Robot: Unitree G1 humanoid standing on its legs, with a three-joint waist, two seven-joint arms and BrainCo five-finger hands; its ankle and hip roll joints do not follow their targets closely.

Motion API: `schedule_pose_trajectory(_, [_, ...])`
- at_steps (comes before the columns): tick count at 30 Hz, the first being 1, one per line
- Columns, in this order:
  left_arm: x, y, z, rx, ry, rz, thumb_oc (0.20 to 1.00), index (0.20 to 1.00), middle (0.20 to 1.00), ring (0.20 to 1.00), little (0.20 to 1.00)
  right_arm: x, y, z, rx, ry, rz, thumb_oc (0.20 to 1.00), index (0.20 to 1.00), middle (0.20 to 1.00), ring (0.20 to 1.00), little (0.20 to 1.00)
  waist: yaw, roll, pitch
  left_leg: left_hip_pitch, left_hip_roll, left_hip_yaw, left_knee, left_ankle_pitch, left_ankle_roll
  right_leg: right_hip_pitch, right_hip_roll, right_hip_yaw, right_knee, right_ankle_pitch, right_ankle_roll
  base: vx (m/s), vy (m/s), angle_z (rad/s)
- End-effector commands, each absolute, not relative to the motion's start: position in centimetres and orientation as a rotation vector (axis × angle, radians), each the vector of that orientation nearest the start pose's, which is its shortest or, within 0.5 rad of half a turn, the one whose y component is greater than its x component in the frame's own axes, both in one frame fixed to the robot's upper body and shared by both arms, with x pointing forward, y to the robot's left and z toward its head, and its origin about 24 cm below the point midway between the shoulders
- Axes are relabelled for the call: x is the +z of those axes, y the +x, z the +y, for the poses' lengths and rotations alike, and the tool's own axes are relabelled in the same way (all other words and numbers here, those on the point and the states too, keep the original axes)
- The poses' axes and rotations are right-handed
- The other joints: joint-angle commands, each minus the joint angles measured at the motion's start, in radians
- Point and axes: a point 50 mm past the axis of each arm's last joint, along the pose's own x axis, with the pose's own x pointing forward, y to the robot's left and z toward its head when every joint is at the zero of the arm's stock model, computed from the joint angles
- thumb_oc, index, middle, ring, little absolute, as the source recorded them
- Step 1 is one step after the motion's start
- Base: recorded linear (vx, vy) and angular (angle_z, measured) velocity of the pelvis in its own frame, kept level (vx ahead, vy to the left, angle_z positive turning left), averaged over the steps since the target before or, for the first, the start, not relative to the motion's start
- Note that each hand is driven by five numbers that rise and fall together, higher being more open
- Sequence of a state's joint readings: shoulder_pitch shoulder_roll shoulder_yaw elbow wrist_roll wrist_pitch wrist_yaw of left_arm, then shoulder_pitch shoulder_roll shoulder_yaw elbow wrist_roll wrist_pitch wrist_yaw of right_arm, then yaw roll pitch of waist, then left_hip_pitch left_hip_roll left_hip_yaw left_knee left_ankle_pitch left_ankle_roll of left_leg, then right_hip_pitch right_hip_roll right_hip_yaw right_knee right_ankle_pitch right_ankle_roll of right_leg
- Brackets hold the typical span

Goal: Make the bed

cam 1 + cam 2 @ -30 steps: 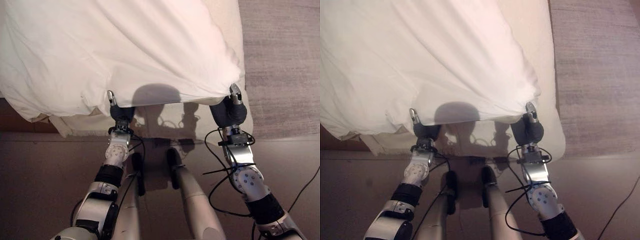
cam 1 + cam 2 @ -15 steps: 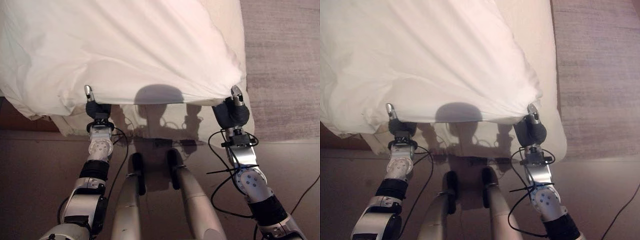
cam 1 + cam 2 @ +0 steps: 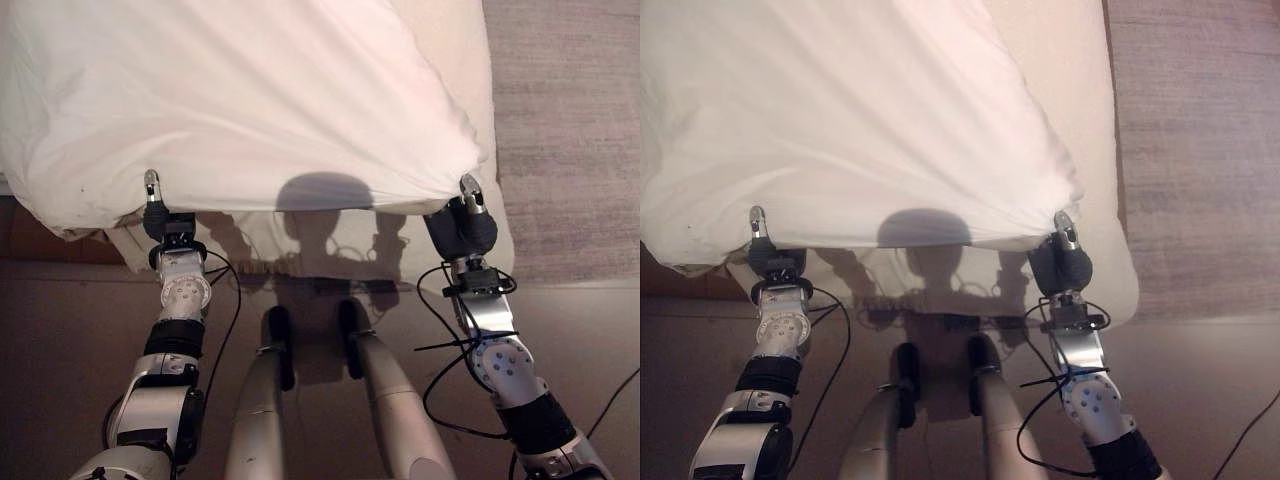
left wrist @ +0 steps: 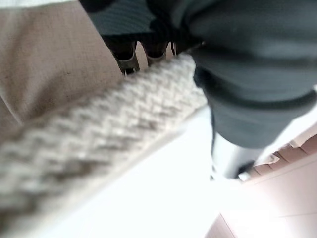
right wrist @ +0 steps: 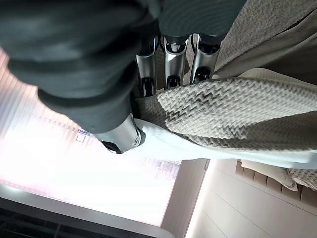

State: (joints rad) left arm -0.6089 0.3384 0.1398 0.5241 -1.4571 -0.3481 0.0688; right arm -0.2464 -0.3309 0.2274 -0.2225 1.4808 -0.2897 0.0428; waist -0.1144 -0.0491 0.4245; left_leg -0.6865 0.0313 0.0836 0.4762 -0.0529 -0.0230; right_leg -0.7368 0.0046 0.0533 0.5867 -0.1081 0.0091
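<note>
A white duvet (image 3: 240, 100) covers the bed (image 3: 490, 235), beside a grey carpet (image 3: 570, 130) and a brown floor (image 3: 60, 330). The left hand (image 3: 160, 215) is closing on its near edge and the right hand pinches it, well apart. The right wrist view reveals the knitted underside (image 5: 228, 114) gripped between fingers (image 5: 171, 54) and thumb.

No readable text, labels, numbers or signs anywhere on the white duvet (image 3: 250, 100), on the bed (image 3: 455, 40) or on the grey carpet (image 3: 570, 130).
</note>
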Motion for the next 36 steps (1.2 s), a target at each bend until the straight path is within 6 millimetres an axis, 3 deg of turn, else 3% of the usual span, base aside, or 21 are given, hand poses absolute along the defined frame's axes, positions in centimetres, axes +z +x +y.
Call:
schedule_pose_trajectory(1, [12.9, 31.2, 33.0, 0.544, -1.092, -0.632, 0.2, 0.2, 0.2, 0.2, 0.2, 16.5, 25.3, -20.0, 0.225, 1.166, -0.637, 0.2, 0.2, 0.2, 0.2, 0.2, -0.037, 0.035, -0.082, 0.027, -0.021, -0.006, -0.051, 0.021, -0.039, 0.053, 0.003, -0.012, -0.155, 0.086, 0.086, 0.0, -0.075, 0.06])
schedule_pose_trajectory(6, [10.8, 30.1, 29.9, 0.443, -1.122, -0.608, 0.2, 0.2, 0.2, 0.2, 0.2, 14.5, 25.4, -20.2, 0.122, 1.135, -0.57, 0.2, 0.2, 0.2, 0.2, 0.2, -0.027, 0.041, -0.081, 0.113, -0.031, -0.024, -0.137, 0.069, -0.05, 0.142, 0.013, -0.025, -0.224, 0.08, 0.075, 0.0, -0.099, 0.08])
schedule_pose_trajectory(11, [10.4, 28.9, 27.9, 0.411, -1.149, -0.628, 0.2, 0.2, 0.2, 0.2, 0.2, 13.6, 25.5, -20.6, 0.053, 1.113, -0.541, 0.2, 0.2, 0.2, 0.2, 0.2, -0.009, 0.032, -0.051, 0.137, -0.056, -0.059, -0.09, 0.072, -0.067, 0.208, 0.012, -0.029, -0.236, 0.069, 0.06, -0.01, -0.055, 0.12])
schedule_pose_trajectory(13, [10.6, 28.2, 27.9, 0.419, -1.162, -0.654, 0.2, 0.2, 0.2, 0.2, 0.2, 13.3, 25.5, -21.2, 0.016, 1.093, -0.534, 0.2, 0.2, 0.2, 0.2, 0.2, -0.009, 0.019, -0.051, 0.158, -0.019, -0.076, -0.101, 0.077, -0.06, 0.218, 0.01, -0.027, -0.222, 0.052, 0.055, 0.02, -0.016, 0.1])
schedule_pose_trajectory(14, [11.3, 27.7, 27.8, 0.414, -1.15, -0.684, 0.2, 0.2, 0.2, 0.2, 0.2, 13.0, 25.5, -21.3, -0.003, 1.101, -0.532, 0.2, 0.2, 0.2, 0.2, 0.2, -0.001, 0.0, -0.051, 0.183, 0.035, -0.14, -0.133, 0.094, -0.056, 0.234, 0.015, -0.015, -0.213, 0.038, 0.051, 0.02, 0.022, 0.12])
schedule_pose_trajectory(15, [11.3, 27.7, 27.8, 0.414, -1.149, -0.684, 0.2, 0.2, 0.2, 0.2, 0.2, 13.0, 25.5, -21.3, -0.003, 1.101, -0.532, 0.2, 0.2, 0.2, 0.2, 0.2, -0.001, 0.0, -0.052, 0.181, 0.035, -0.141, -0.137, 0.099, -0.056, 0.232, 0.015, -0.015, -0.216, 0.043, 0.051, 0.05, 0.034, 0.11])
schedule_pose_trajectory(17, [12.0, 27.1, 27.9, 0.436, -1.16, -0.729, 0.2, 0.2, 0.2, 0.2, 0.2, 12.4, 25.4, -21.5, -0.042, 1.119, -0.521, 0.2, 0.2, 0.2, 0.2, 0.2, 0.011, -0.018, -0.048, 0.228, 0.116, -0.222, -0.253, 0.169, -0.07, 0.239, 0.022, 0.0, -0.192, 0.024, 0.049, 0.05, 0.084, -0.07])
schedule_pose_trajectory(20, [13.6, 26.8, 27.8, 0.41, -1.138, -0.783, 0.2, 0.2, 0.2, 0.2, 0.2, 11.3, 25.6, -22.2, -0.129, 1.117, -0.49, 0.2, 0.2, 0.2, 0.2, 0.2, 0.021, 0.011, -0.048, 0.294, 0.253, -0.236, -0.5, 0.296, -0.116, 0.214, 0.011, 0.024, -0.117, -0.018, 0.078, 0.07, 0.432, -0.02])
schedule_pose_trajectory(22, [13.9, 26.7, 27.7, 0.393, -1.116, -0.78, 0.2, 0.2, 0.2, 0.2, 0.2, 11.3, 25.5, -22.5, -0.155, 1.108, -0.493, 0.2, 0.2, 0.2, 0.2, 0.2, 0.027, 0.021, -0.048, 0.308, 0.257, -0.203, -0.507, 0.298, -0.123, 0.204, -0.005, 0.022, -0.112, -0.014, 0.089, 0.01, 0.503, 0.05])
schedule_pose_trajectory(23, [14.5, 27.2, 26.9, 0.325, -1.115, -0.768, 0.2, 0.2, 0.2, 0.2, 0.2, 10.9, 25.6, -22.9, -0.199, 1.093, -0.486, 0.2, 0.2, 0.2, 0.2, 0.2, 0.024, 0.03, -0.04, 0.281, 0.212, -0.185, -0.41, 0.228, -0.109, 0.208, -0.061, 0.036, -0.132, 0.02, 0.13, -0.01, 0.4, -0.15])
schedule_pose_trajectory(24, [14.5, 27.2, 26.9, 0.325, -1.116, -0.769, 0.2, 0.2, 0.2, 0.2, 0.2, 10.9, 25.6, -22.9, -0.199, 1.093, -0.486, 0.2, 0.2, 0.2, 0.2, 0.2, 0.025, 0.031, -0.043, 0.273, 0.212, -0.187, -0.405, 0.228, -0.109, 0.204, -0.06, 0.036, -0.135, 0.025, 0.131, 0.03, 0.773, -0.19])
schedule_pose_trajectory(25, [14.4, 27.5, 26.2, 0.28, -1.114, -0.732, 0.2, 0.2, 0.2, 0.2, 0.2, 10.4, 25.7, -22.9, -0.221, 1.12, -0.472, 0.2, 0.2, 0.2, 0.2, 0.2, 0.024, 0.023, -0.037, 0.231, 0.154, -0.185, -0.293, 0.175, -0.106, 0.235, -0.117, 0.047, -0.198, 0.077, 0.159, 0.03, 0.387, -0.14])
schedule_pose_trajectory(26, [14.4, 27.5, 26.2, 0.28, -1.114, -0.731, 0.2, 0.2, 0.2, 0.2, 0.2, 10.4, 25.7, -22.9, -0.221, 1.121, -0.472, 0.2, 0.2, 0.2, 0.2, 0.2, 0.023, 0.023, -0.037, 0.228, 0.152, -0.185, -0.285, 0.171, -0.104, 0.238, -0.119, 0.047, -0.203, 0.079, 0.161, 0.15, 0.834, -0.05])
schedule_pose_trajectory(27, [13.5, 27.7, 25.6, 0.253, -1.115, -0.664, 0.2, 0.2, 0.2, 0.2, 0.2, 9.8, 25.5, -22.9, -0.258, 1.129, -0.45, 0.2, 0.2, 0.2, 0.2, 0.2, 0.009, 0.022, -0.046, 0.183, 0.081, -0.139, -0.155, 0.073, -0.079, 0.317, -0.219, 0.062, -0.321, 0.204, 0.209, 0.11, 0.466, 0.08])
schedule_pose_trajectory(28, [13.5, 27.7, 25.6, 0.252, -1.115, -0.664, 0.2, 0.2, 0.2, 0.2, 0.2, 9.8, 25.5, -22.9, -0.258, 1.129, -0.45, 0.2, 0.2, 0.2, 0.2, 0.2, 0.009, 0.023, -0.049, 0.178, 0.08, -0.139, -0.153, 0.074, -0.078, 0.315, -0.22, 0.062, -0.326, 0.209, 0.211, 0.19, 0.736, 0.29])
schedule_pose_trajectory(29, [12.6, 27.8, 25.1, 0.253, -1.124, -0.617, 0.2, 0.2, 0.2, 0.2, 0.2, 9.5, 25.5, -22.9, -0.262, 1.126, -0.439, 0.2, 0.2, 0.2, 0.2, 0.2, 0.004, 0.031, -0.057, 0.176, 0.049, -0.111, -0.119, 0.039, -0.067, 0.354, -0.273, 0.059, -0.39, 0.273, 0.219, 0.19, 0.8, 0.52])
schedule_pose_trajectory(30, [11.2, 27.5, 24.8, 0.263, -1.12, -0.561, 0.2, 0.2, 0.2, 0.2, 0.2, 9.1, 26.0, -21.9, -0.239, 1.159, -0.405, 0.2, 0.2, 0.2, 0.2, 0.2, 0.024, 0.032, -0.066, 0.184, 0.025, -0.054, -0.071, -0.025, -0.03, 0.363, -0.362, -0.027, -0.488, 0.413, 0.192, 0.19, 0.797, 0.45])
schedule_pose_trajectory(32, [11.0, 27.2, 24.7, 0.256, -1.097, -0.55, 0.2, 0.2, 0.2, 0.2, 0.2, 9.1, 26.2, -21.5, -0.211, 1.144, -0.395, 0.2, 0.2, 0.2, 0.2, 0.2, 0.027, 0.032, -0.072, 0.185, 0.017, -0.038, -0.075, -0.026, -0.018, 0.352, -0.336, -0.051, -0.495, 0.371, 0.174, 0.11, 0.596, -0.55])
schedule_pose_trajectory(33, [10.4, 27.3, 24.4, 0.264, -1.109, -0.523, 0.2, 0.2, 0.2, 0.2, 0.2, 8.7, 26.4, -21.2, -0.193, 1.153, -0.373, 0.2, 0.2, 0.2, 0.2, 0.2, 0.016, 0.032, -0.067, 0.22, -0.014, -0.014, -0.138, -0.007, -0.005, 0.303, -0.217, -0.039, -0.442, 0.263, 0.152, 0.07, 0.497, -1.12])
schedule_pose_trajectory(35, [10.4, 27.3, 24.4, 0.264, -1.109, -0.523, 0.2, 0.2, 0.2, 0.2, 0.2, 8.7, 26.4, -21.2, -0.192, 1.154, -0.373, 0.2, 0.2, 0.2, 0.2, 0.2, 0.016, 0.03, -0.069, 0.218, -0.016, -0.013, -0.143, -0.003, -0.005, 0.297, -0.218, -0.037, -0.44, 0.263, 0.152, 0.01, 0.293, -0.58])
schedule_pose_trajectory(36, [10.1, 27.4, 24.0, 0.28, -1.121, -0.503, 0.2, 0.2, 0.2, 0.2, 0.2, 8.1, 26.4, -21.1, -0.205, 1.15, -0.355, 0.2, 0.2, 0.2, 0.2, 0.2, 0.007, 0.029, -0.065, 0.258, -0.039, 0.017, -0.217, 0.019, 0.001, 0.255, -0.127, -0.078, -0.41, 0.197, 0.13, 0.01, 0.351, -0.16])
